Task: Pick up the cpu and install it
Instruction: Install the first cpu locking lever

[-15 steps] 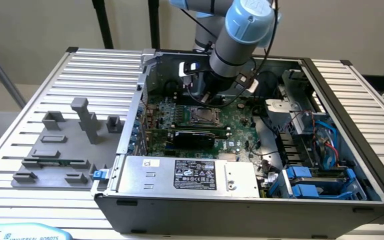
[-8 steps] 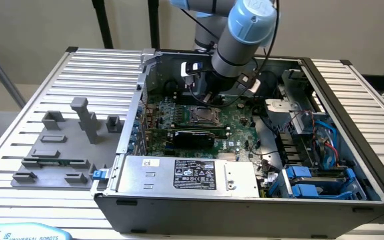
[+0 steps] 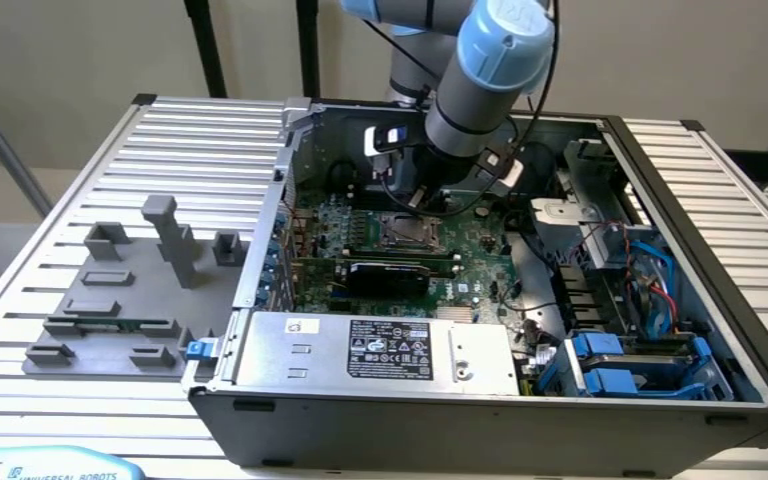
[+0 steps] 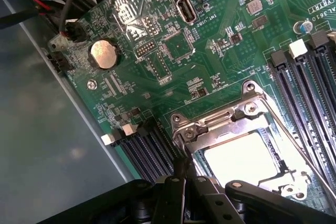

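Gripper (image 3: pixel 420 205) hangs low inside the open computer case (image 3: pixel 704 190), just above the black socket (image 3: pixel 404 232) on the green motherboard (image 3: pixel 484 270); its fingers are together. In the wrist view the gripper's (image 4: pixel 184 174) dark tip sits right at the edge of the socket's metal frame (image 4: pixel 220 124). The cpu (image 4: pixel 242 157) lies flat inside that frame, pale top glaring bright, seated in the socket (image 4: pixel 283 174). Also in the case: grey power-supply box (image 3: pixel 371 350) along the near wall, blue drive brackets (image 3: pixel 611 365) at the exterior view's right, black card (image 3: pixel 384 272) between box and socket. Memory slots (image 4: pixel 310 72) beside the socket, coin battery (image 4: pixel 103 54) farther off on the board. Outside the case, grey part tray (image 3: pixel 71 300) on the slatted table (image 3: pixel 37 200) at the exterior view's left, holding a green memory stick (image 3: pixel 124 324)
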Motion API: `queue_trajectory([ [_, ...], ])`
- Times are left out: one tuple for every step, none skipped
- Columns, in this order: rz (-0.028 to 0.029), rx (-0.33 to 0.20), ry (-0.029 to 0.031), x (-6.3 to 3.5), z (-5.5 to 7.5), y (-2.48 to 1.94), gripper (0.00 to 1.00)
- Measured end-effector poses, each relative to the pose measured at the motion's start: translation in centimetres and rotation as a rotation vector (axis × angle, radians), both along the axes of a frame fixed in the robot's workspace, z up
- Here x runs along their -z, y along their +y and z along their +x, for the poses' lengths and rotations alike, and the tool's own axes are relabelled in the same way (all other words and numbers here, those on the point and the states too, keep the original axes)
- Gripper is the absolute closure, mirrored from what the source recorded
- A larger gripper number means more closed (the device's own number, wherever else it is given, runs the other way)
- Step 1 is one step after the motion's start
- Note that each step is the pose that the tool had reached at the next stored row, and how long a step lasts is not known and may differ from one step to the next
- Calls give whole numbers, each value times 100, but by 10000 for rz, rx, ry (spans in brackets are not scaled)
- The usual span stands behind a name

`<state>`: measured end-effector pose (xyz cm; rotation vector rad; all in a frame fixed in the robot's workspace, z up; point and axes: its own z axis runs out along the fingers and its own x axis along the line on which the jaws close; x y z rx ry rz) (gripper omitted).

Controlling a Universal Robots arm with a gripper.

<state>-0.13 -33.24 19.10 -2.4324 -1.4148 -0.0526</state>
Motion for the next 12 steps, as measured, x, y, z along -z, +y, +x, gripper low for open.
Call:
queue_trajectory([
  [18, 0, -25, 3, 0, 0, 89],
  [46, 0, -45, 5, 1, 0, 89],
  [81, 0, -60, 7, 2, 1, 89],
  [120, 0, -73, 6, 2, 1, 89],
  [170, 1, -79, 7, 3, 1, 89],
  [228, 2, -84, 7, 4, 1, 89],
  [289, 2, -88, 7, 4, 1, 89],
  [351, 2, -95, 9, 5, 3, 89],
  [397, 1, -92, 9, 5, 2, 89],
  [429, 2, -90, 7, 4, 2, 89],
  [447, 3, -90, 7, 4, 1, 89],
  [461, 2, -91, 4, 5, -2, 89],
])
